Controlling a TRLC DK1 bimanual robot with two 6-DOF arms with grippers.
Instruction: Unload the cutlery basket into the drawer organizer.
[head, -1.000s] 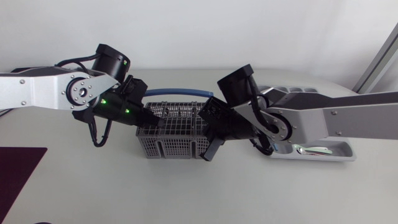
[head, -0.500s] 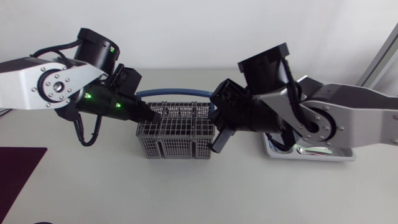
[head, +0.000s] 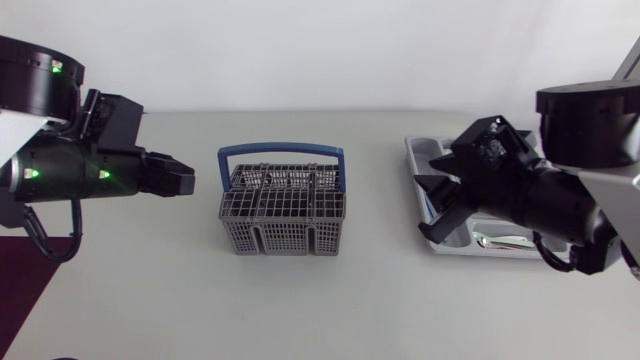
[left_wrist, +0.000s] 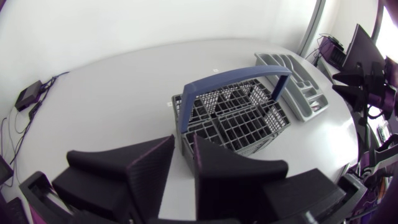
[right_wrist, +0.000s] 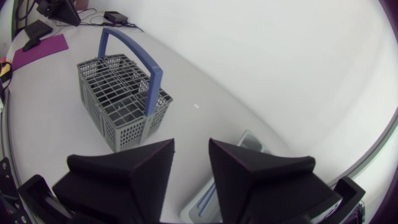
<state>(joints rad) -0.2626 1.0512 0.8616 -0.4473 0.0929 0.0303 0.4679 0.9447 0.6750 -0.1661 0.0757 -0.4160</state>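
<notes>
- A pale, matte bench (head: 300, 310) is seen under even light, and its surface is smooth and unmarked apart from a small speck (right_wrist: 196, 106) near the basket
- A dark purple mat (head: 30, 275) is laid flat at the bench's left edge, below the left arm (head: 60, 165)
- The grey cutlery basket (head: 282, 215) is stood upright at the middle of the bench, with its blue handle (head: 282, 150) arched over it. What lies in its compartments cannot be made out
- The basket is placed between the two tools and well apart from each
- The left tool (head: 180, 180) is held above the bench to the basket's left and pointed toward it. In the left wrist view its fingers (left_wrist: 149, 168) are parted by only a narrow gap, and nothing is gripped
- The grey drawer organizer (head: 420, 148) is set flat on the right part of the bench, largely covered from above by the right arm (head: 570, 190)
- A shiny piece of cutlery (head: 503, 241) is seen in the organizer's near compartment
- The right tool (head: 437, 207) is held over the organizer's left end. Its fingers (right_wrist: 134, 165) are spread apart and nothing is held between them
</notes>
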